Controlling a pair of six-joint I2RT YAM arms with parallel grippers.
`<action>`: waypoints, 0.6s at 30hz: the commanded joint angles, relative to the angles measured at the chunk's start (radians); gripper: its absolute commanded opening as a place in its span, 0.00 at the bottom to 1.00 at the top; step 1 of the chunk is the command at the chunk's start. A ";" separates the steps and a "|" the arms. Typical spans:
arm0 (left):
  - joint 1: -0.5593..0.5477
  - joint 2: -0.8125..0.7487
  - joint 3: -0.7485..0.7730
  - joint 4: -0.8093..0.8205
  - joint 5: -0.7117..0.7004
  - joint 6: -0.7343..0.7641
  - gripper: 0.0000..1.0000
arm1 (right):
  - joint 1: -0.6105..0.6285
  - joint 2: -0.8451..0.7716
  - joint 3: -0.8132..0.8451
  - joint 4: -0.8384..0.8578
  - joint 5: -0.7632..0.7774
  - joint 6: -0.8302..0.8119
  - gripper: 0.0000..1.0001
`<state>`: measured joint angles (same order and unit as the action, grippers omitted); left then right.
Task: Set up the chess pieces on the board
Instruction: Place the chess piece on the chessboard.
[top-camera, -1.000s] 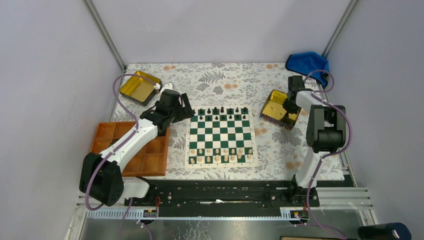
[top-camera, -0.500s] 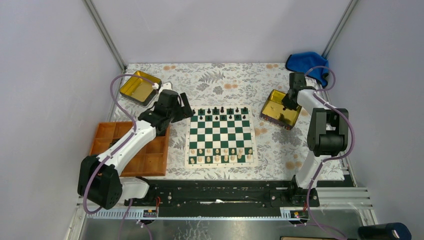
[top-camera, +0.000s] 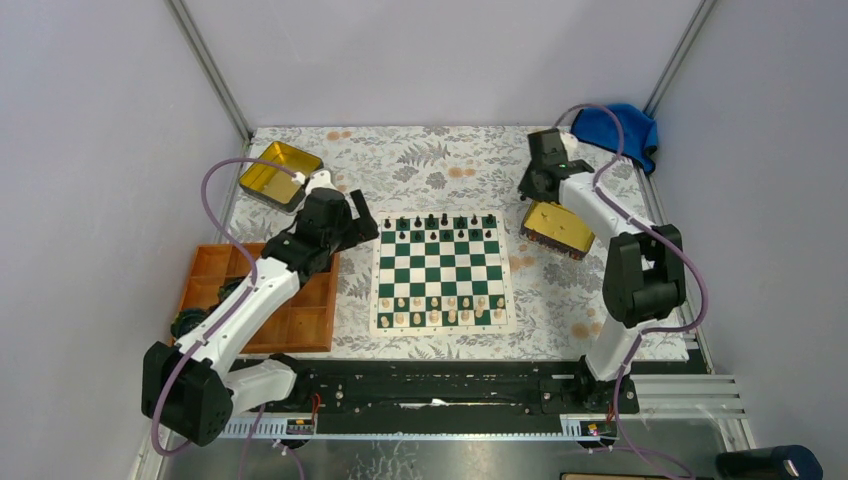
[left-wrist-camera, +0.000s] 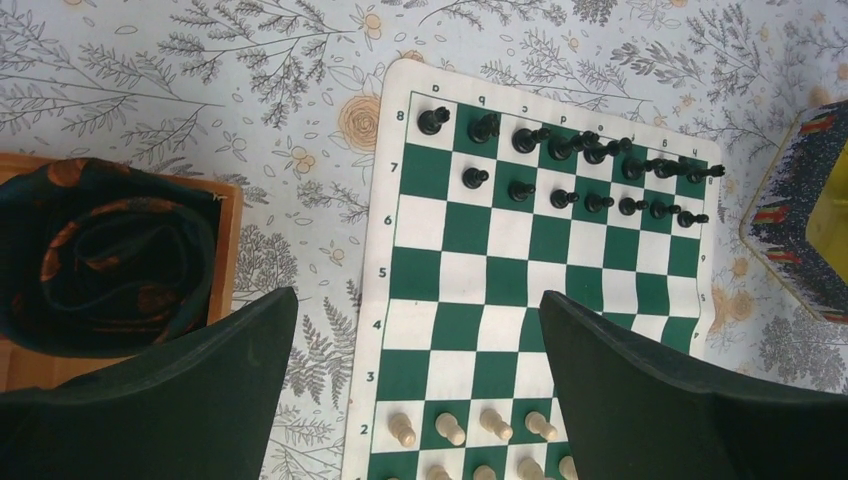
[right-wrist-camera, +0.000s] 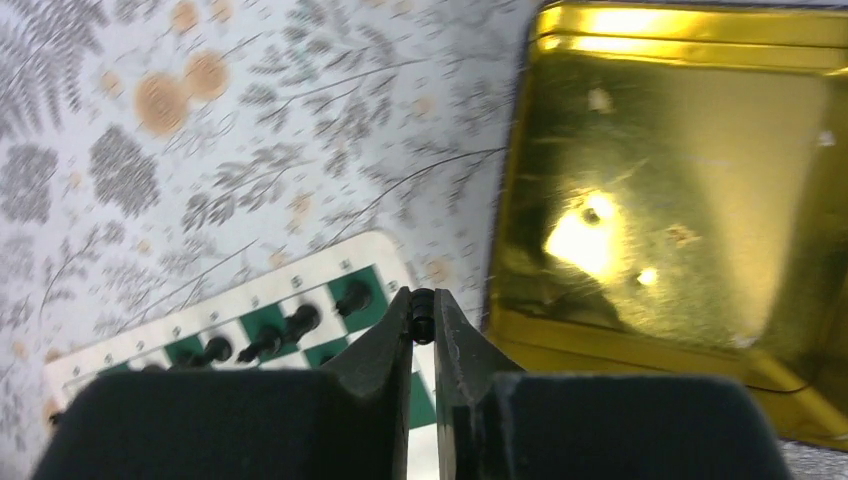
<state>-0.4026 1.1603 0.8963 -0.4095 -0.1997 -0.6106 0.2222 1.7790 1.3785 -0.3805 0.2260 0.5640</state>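
Right wrist: small black piece (right-wrist-camera: 423, 327) between jaws

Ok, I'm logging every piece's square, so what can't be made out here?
- Right wrist: the black piece in the right gripper is mostly covered by its fingers; type unclear.
- Top external: the chess pieces on the board are too small to name.
- Left wrist: the cream pieces are cut off by the bottom edge and the left gripper.

Robotics lab test cell: plain lilac wall panels (top-camera: 90, 150) framed by bare aluminium posts (top-camera: 205, 65) box in a desk (top-camera: 440, 160) (floral cloth on top). A cabled left arm (top-camera: 245, 300) and right arm (top-camera: 640, 275) are bolted to a black metal rail (top-camera: 440, 390).
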 joint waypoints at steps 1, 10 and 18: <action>0.008 -0.050 -0.033 -0.015 -0.026 0.012 0.99 | 0.101 -0.036 0.067 -0.032 0.039 -0.014 0.00; 0.008 -0.114 -0.072 -0.029 -0.017 -0.001 0.99 | 0.323 0.054 0.160 -0.055 0.075 -0.013 0.00; 0.008 -0.144 -0.089 -0.047 -0.005 -0.003 0.99 | 0.462 0.169 0.264 -0.075 0.096 -0.019 0.00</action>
<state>-0.3981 1.0405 0.8188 -0.4431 -0.2050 -0.6121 0.6308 1.9038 1.5669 -0.4366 0.2802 0.5602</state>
